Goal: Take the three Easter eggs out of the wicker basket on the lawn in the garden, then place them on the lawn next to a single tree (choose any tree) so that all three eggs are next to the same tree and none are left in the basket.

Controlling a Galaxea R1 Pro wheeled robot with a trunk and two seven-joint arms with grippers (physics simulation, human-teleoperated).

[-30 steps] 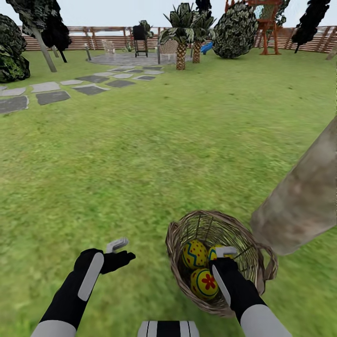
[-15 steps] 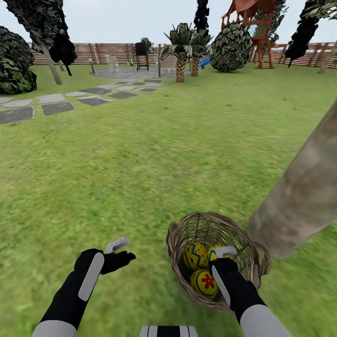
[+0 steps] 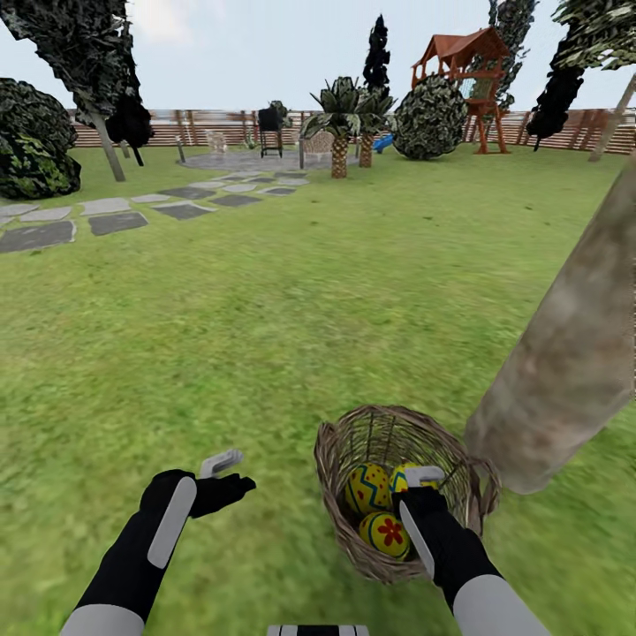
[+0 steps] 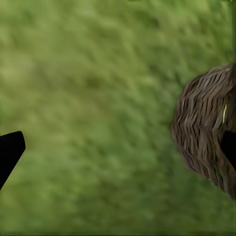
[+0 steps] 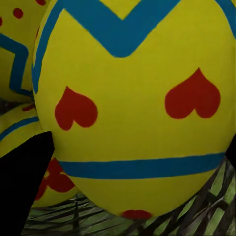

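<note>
The small brown woven wicker basket [image 3: 397, 490] sat on the mottled green lawn [image 3: 265, 336] just left of the thick pale grey-brown tree trunk [image 3: 565, 353], holding three yellow Easter eggs with blue zigzags [image 3: 375, 508]. The right gripper [image 3: 422, 479] reached inside, jaws wide around the heart-painted egg [image 5: 132, 103]. The left gripper [image 3: 225, 473] hovered over grass, its jaws spread with nothing between them.

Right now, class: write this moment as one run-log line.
eggs: three in wicker basket | right gripper: inside basket, at heart egg, grip unclear | left gripper: over lawn | tree: beside basket
</note>
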